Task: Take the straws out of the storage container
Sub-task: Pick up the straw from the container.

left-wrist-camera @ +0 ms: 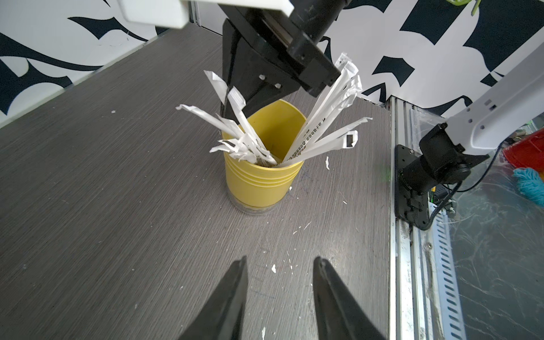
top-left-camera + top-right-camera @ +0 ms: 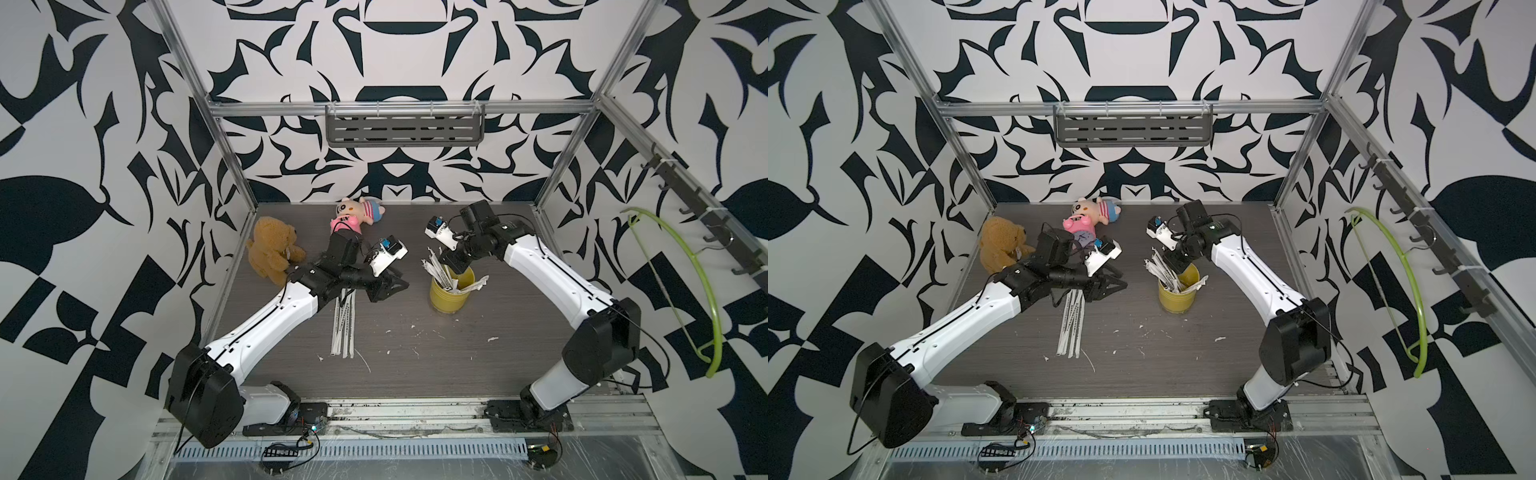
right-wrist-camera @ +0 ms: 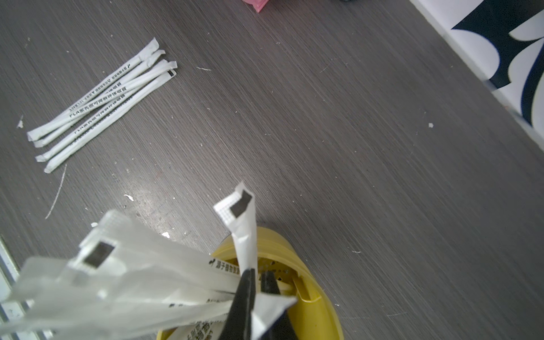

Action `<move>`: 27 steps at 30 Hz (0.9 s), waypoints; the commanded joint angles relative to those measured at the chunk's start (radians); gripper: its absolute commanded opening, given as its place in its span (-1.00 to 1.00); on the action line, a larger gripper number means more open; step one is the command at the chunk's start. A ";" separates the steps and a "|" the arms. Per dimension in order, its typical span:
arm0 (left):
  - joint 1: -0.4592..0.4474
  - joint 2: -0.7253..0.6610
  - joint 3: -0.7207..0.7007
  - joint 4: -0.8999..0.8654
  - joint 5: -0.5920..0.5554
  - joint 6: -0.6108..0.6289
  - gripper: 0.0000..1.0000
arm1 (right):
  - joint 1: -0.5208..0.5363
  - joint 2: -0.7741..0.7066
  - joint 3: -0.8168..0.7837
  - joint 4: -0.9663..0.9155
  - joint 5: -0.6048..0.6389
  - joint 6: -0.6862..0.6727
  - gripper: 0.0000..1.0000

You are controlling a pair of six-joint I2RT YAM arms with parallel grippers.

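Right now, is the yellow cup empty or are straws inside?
Not empty: wrapped straws stick up out of the yellow cup.

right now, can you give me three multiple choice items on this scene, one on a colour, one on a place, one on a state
1. The storage container is:
A) pink
B) yellow
C) white

2. The loose straws lie:
A) across the container's mouth
B) standing on end
C) flat on the table, apart from the container

3. The right tool is:
A) wide open, clear of everything
B) shut on a paper scrap
C) shut on a straw at the container's mouth

Key:
1 B, its wall shows yellow in every view.
2 C, the right wrist view shows them side by side on the wood grain.
3 C, its fingers stand together on the wrapper just above the rim.
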 commanded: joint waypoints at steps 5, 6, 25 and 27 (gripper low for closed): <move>-0.006 -0.021 0.018 0.015 0.016 -0.013 -0.15 | -0.004 -0.082 0.041 0.000 0.076 0.014 -0.90; -0.006 -0.022 0.019 0.015 0.017 -0.014 -0.15 | -0.004 -0.090 0.037 0.000 0.080 0.016 -0.91; -0.035 -0.082 0.030 0.064 -0.034 -0.078 -0.16 | -0.002 -0.298 0.107 0.056 0.150 0.149 -1.00; -0.035 -0.086 0.035 0.062 -0.049 -0.100 -0.16 | -0.003 -0.315 0.129 0.056 0.144 0.191 -1.00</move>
